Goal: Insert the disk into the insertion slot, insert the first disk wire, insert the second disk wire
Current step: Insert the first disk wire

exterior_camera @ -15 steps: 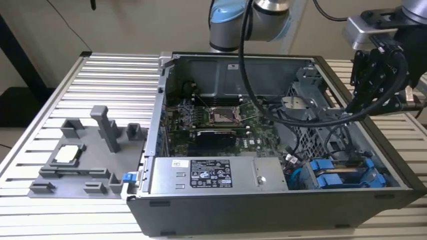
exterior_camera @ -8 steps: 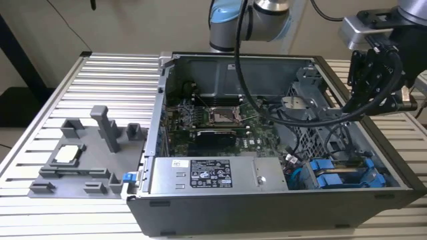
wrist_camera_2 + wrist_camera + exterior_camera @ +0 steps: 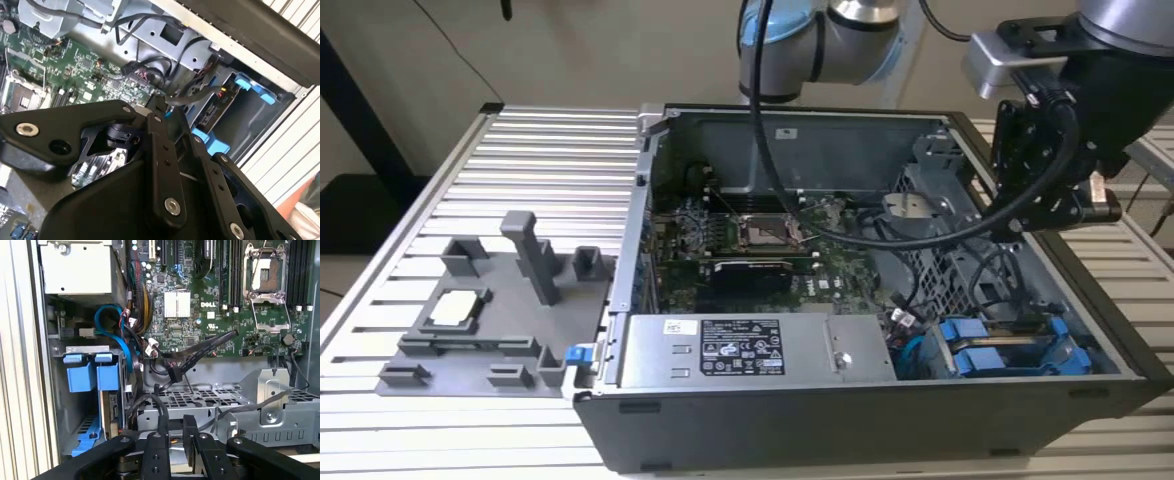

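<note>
Insertion slot (image 3: 1014, 352): a grey bay with blue rails, set in the corner of the open computer case (image 3: 854, 440) at the exterior view's lower right. It sits just beside the silver power-supply box (image 3: 747, 350). Its long axis runs along the case wall it stands against, in line with that box. The case rests on a slatted tabletop (image 3: 534, 150).

Disk (image 3: 111, 412): a thin upright edge between the blue rails is judged to be the drive seated in the slot, though too little of it shows to be certain.

Gripper (image 3: 175, 426): hovers over the perforated cage (image 3: 200, 400), inside the case. The slot is near it, off to one side and lower, toward the wall by the power-supply box. The jaws are drawn close together, with only a slim gap between them.

Disk wire (image 3: 190, 97): in the second wrist view a dark cable leaves the jaw tips and runs toward a connector at the mouth of the slot. It is judged to be pinched between the jaws. The contact itself is hidden.
</note>
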You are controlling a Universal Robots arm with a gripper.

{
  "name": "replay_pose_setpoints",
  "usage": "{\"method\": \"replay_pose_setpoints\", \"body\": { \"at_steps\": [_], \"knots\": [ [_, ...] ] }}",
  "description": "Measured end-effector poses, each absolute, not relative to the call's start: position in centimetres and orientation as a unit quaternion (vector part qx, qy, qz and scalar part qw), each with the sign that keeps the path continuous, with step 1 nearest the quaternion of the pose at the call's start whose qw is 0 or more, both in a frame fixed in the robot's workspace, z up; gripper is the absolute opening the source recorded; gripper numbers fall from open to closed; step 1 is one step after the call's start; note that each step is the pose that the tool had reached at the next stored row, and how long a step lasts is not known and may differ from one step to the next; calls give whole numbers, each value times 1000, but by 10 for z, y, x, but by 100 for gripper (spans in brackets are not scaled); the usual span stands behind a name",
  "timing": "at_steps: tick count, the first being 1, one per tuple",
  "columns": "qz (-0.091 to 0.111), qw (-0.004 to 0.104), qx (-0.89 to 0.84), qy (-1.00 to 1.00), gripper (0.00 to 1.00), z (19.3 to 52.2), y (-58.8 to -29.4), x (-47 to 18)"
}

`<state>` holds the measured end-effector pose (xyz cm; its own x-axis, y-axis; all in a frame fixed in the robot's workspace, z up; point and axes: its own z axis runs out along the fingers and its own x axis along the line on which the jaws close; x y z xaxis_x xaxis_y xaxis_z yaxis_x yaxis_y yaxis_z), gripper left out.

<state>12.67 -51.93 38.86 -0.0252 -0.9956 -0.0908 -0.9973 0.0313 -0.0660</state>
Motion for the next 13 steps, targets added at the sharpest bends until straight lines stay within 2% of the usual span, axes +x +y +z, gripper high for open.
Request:
{"method": "replay_pose_setpoints", "body": {
  "at_steps": [13],
  "knots": [
    [8, 57, -708, 703, 27, 387, -519, 99]
  ]
}}
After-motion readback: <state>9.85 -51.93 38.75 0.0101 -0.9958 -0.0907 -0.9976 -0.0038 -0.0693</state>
